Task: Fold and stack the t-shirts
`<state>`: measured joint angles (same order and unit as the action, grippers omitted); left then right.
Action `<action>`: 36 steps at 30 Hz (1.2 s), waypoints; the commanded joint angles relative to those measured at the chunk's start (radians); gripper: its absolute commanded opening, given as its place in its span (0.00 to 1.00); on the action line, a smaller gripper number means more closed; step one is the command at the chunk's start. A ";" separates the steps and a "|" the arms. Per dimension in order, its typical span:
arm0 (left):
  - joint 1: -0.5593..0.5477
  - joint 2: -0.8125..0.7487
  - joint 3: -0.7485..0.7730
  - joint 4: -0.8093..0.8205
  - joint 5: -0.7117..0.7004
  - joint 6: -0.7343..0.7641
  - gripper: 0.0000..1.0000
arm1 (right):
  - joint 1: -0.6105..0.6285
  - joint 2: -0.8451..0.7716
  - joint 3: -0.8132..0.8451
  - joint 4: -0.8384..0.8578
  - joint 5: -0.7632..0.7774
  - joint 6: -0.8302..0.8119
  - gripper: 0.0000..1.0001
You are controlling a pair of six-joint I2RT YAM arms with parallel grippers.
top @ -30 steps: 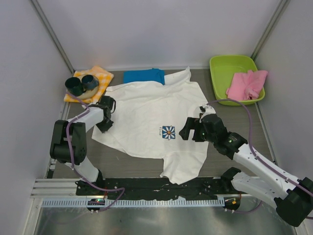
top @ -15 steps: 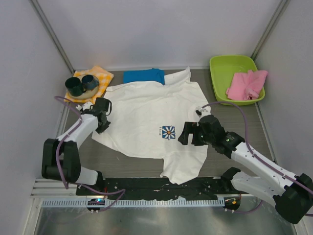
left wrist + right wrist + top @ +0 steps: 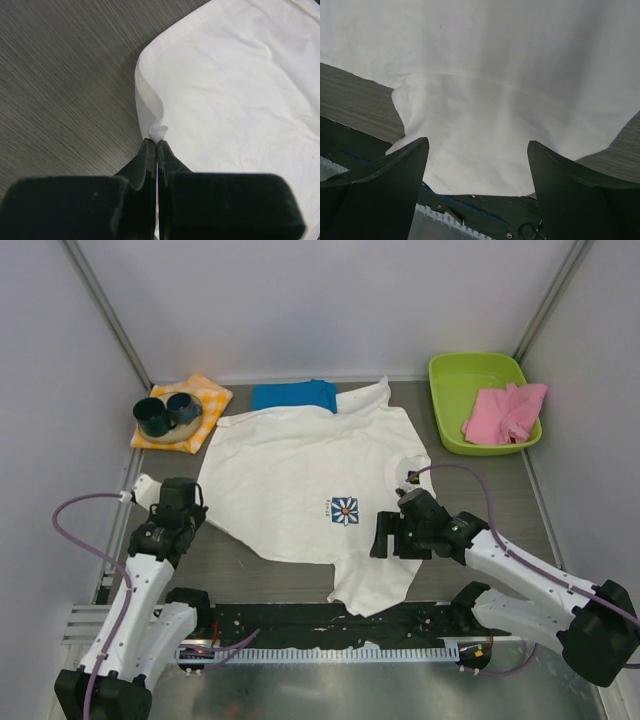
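The white t-shirt (image 3: 300,465) was soft, matt cotton, lightly creased. The table (image 3: 60,75) beneath showed a grey, fine-grained, matt wood-look surface. The left gripper (image 3: 156,144) and right gripper (image 3: 477,145) looked like matt black plastic. At 1 o'clock, the green tray (image 3: 465,380) was smooth plastic.

The white t-shirt (image 3: 290,465) bore a small blue daisy print (image 3: 345,510); the other t-shirt (image 3: 293,396) was plain turquoise-blue; the checked cloth (image 3: 208,398) was orange and white; the two cups (image 3: 165,412) were dark; the tray (image 3: 450,375) was lime green; the crumpled cloth (image 3: 507,412) was pink; the table (image 3: 230,575) showed grey-brown wood grain; the left gripper (image 3: 156,144) and right gripper (image 3: 477,150) were black.
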<state>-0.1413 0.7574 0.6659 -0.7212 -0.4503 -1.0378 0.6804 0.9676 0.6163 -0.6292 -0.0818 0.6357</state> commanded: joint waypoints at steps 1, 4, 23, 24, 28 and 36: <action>0.006 -0.047 -0.025 0.005 0.016 -0.022 0.00 | 0.010 0.025 -0.061 -0.029 0.004 0.094 0.86; 0.006 -0.075 -0.048 0.031 0.044 -0.021 0.00 | 0.010 0.055 -0.093 0.008 0.017 0.131 0.86; 0.006 -0.084 -0.032 0.066 0.032 0.028 0.00 | 0.005 0.549 0.008 0.218 0.306 0.154 0.93; 0.006 -0.079 -0.034 0.078 0.029 0.030 0.00 | -0.002 0.565 0.034 0.224 0.324 0.150 0.93; 0.006 -0.053 -0.042 0.094 0.025 0.031 0.00 | -0.044 0.621 0.098 0.261 0.379 0.144 0.94; 0.006 -0.055 -0.037 0.097 0.004 0.039 0.00 | -0.052 0.655 0.221 0.261 0.343 0.085 0.94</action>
<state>-0.1417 0.7139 0.6109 -0.6575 -0.4000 -1.0134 0.6262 1.5776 0.8536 -0.3798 0.2447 0.7635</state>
